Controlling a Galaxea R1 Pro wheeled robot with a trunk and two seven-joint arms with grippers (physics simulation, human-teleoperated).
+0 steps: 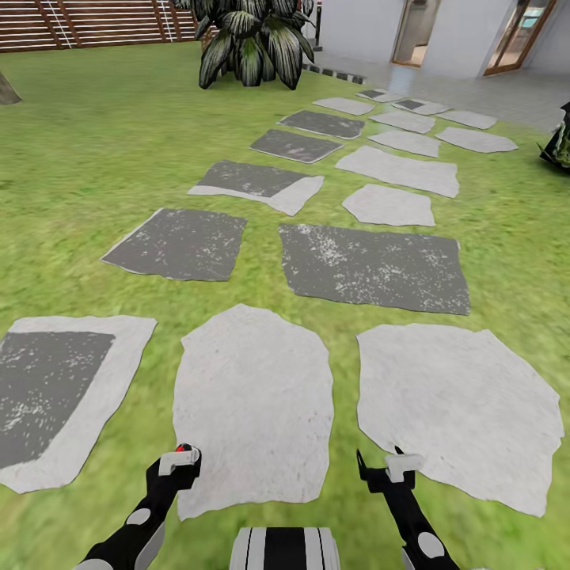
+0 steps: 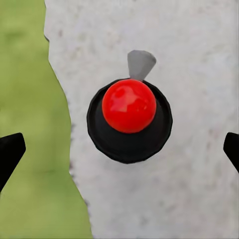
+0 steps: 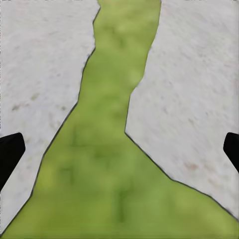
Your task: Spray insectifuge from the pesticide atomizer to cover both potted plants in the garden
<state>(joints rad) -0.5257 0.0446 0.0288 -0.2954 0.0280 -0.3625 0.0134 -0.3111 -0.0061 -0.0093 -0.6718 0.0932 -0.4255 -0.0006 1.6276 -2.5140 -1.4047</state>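
Head view shows the robot out on the lawn point(image 1: 79, 142), facing a path of grey stepping stones point(image 1: 253, 396) that runs toward a far large dark bush point(image 1: 253, 43) and slatted wooden fence point(image 1: 95, 20). Left gripper point(image 1: 180, 459) and right gripper point(image 1: 388, 467) hang low at the near edge, both spread wide and holding nothing. In the left wrist view the atomizer's red ball on a black disc point(image 2: 129, 117) shows between the fingertips. No potted plants can be made out. Risk: driving on past them, or mistaking the bush for a target.
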